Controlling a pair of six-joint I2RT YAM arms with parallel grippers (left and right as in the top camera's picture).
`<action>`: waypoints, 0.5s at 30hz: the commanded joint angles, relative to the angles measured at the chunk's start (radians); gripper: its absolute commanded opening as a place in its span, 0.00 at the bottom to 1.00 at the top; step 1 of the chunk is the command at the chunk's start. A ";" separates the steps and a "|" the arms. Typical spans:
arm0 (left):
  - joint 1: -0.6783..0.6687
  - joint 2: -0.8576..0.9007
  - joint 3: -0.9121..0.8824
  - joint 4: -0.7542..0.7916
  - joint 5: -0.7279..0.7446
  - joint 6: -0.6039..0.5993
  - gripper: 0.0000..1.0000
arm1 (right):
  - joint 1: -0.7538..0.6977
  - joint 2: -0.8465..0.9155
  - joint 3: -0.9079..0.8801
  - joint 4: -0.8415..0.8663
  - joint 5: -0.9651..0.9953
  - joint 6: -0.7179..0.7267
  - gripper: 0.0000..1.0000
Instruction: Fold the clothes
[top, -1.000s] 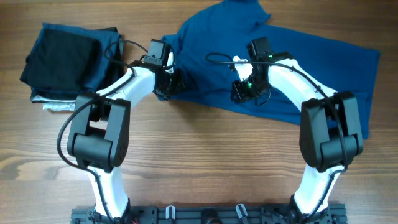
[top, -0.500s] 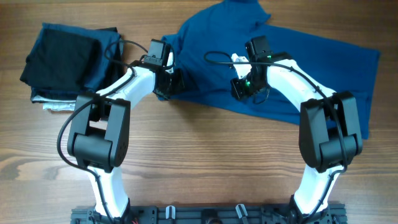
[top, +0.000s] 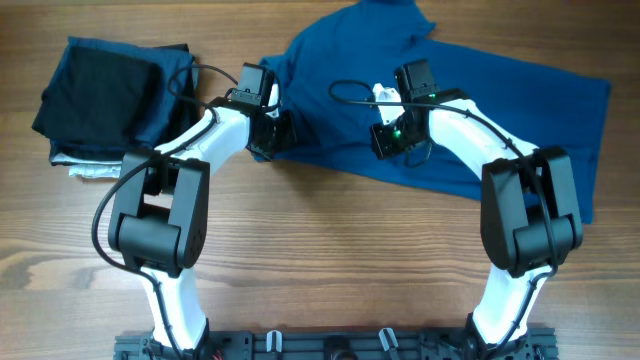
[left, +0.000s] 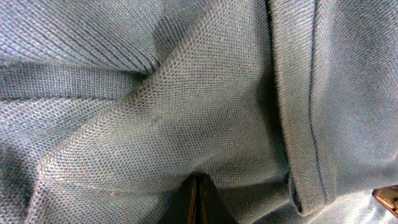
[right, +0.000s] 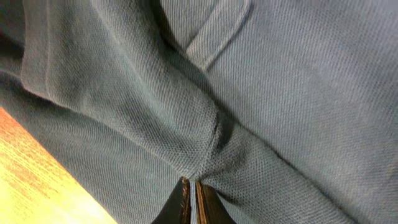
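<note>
Right gripper (top: 390, 141) has shifted slightly, pinching the medium-blue soft T-shirt (top: 500, 100). Left gripper (top: 268, 136) pinches it too; no fold yet.

A wooden worktop (top: 330, 260) of warm brown, streaked grain fills the overhead view to every edge; the light seems even, casting only faint shadows.

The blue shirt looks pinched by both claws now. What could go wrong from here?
1. The left gripper and right gripper each pinch only a small pucker of the T-shirt at their very tips; the fabric might slip out once lifted.
2. The T-shirt lies rumpled, with overlapping folds near both pinches, so a grip may hold several layers and fold creases in.
3. The folded stack sits close beside the left arm; a sideways pull could nudge it.
</note>
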 joint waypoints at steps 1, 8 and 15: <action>0.017 0.052 -0.009 -0.002 -0.086 0.012 0.04 | 0.006 -0.001 -0.005 0.025 -0.018 0.014 0.05; 0.017 0.052 -0.009 -0.001 -0.086 0.012 0.04 | 0.006 -0.001 -0.005 0.061 0.045 0.045 0.04; 0.017 0.052 -0.009 -0.001 -0.086 0.012 0.04 | 0.006 -0.001 -0.006 0.097 0.090 0.045 0.04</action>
